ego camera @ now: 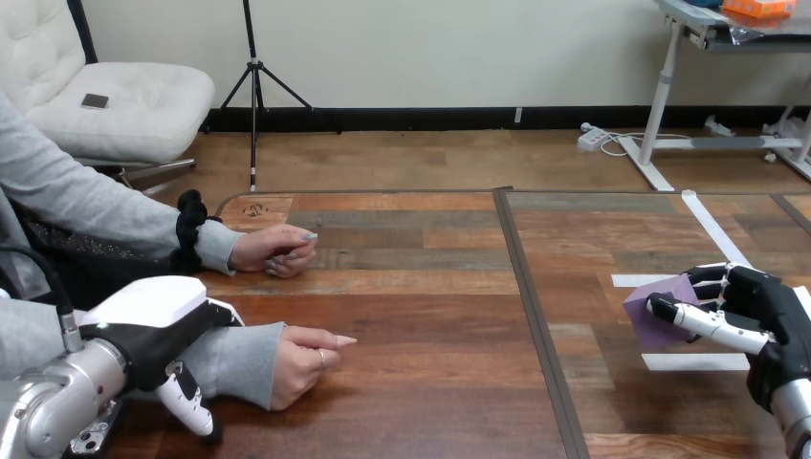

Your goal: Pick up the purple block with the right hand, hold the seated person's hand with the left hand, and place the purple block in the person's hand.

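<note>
Wooden table [421, 306], task roughly halfway.
Right hand [775, 306] clamped on purple block [655, 320] at the far right, well apart from the person's hand [301, 359]; left hand [158, 316] over its wrist [234, 368], thumb still open. Yet to do: carry across, place in palm.

1. Bare table [430, 316] between the person's near hand [304, 360] and the purple block [658, 308] at right: wide open lane.
2. Person's far hand [275, 251] lies behind the near one; a strip of bare wood between them.
3. Left hand [158, 320] over the near wrist blocks the left side.
</note>
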Motion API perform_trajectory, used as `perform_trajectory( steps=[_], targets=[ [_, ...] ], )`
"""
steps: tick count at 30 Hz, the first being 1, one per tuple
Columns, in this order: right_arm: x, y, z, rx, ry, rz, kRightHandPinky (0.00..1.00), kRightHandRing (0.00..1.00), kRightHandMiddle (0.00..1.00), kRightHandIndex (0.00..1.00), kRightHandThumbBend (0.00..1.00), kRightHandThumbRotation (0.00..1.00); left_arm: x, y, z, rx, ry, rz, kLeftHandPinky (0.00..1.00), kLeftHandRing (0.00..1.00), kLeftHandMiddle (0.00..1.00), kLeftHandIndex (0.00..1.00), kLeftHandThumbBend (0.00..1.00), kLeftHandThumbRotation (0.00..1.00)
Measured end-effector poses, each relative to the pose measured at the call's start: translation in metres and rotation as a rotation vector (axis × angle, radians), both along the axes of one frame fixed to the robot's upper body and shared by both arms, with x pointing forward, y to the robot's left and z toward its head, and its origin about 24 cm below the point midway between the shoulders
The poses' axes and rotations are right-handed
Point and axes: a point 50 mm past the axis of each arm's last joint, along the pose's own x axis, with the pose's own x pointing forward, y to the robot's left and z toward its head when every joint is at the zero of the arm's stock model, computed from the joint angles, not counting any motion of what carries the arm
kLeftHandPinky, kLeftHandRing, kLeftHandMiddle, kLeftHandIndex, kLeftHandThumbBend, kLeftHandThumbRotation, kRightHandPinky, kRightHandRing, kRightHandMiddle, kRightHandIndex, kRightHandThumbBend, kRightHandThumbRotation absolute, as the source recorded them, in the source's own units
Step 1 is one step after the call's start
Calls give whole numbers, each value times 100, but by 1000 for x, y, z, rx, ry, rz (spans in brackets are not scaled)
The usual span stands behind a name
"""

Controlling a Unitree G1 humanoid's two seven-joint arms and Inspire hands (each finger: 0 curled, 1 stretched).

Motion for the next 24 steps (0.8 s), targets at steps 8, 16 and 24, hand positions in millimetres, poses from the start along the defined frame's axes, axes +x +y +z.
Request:
perform_trajectory(
  steps=[8,16,24],
  targets=[
    [0,0,0,3,2,5,32,37,41,42,88,0,0,0,-1,-25,-7,9,38,45,50,51,86,0],
    [0,0,0,8,0,6,31,36,41,42,88,0,1,-6,-6,-87,-78,24,27,33,41,43,79,0],
    [0,0,0,9,0,4,32,37,41,42,88,0,-1,-7,-8,-120,-148,17,27,33,40,40,80,0]
  ],
)
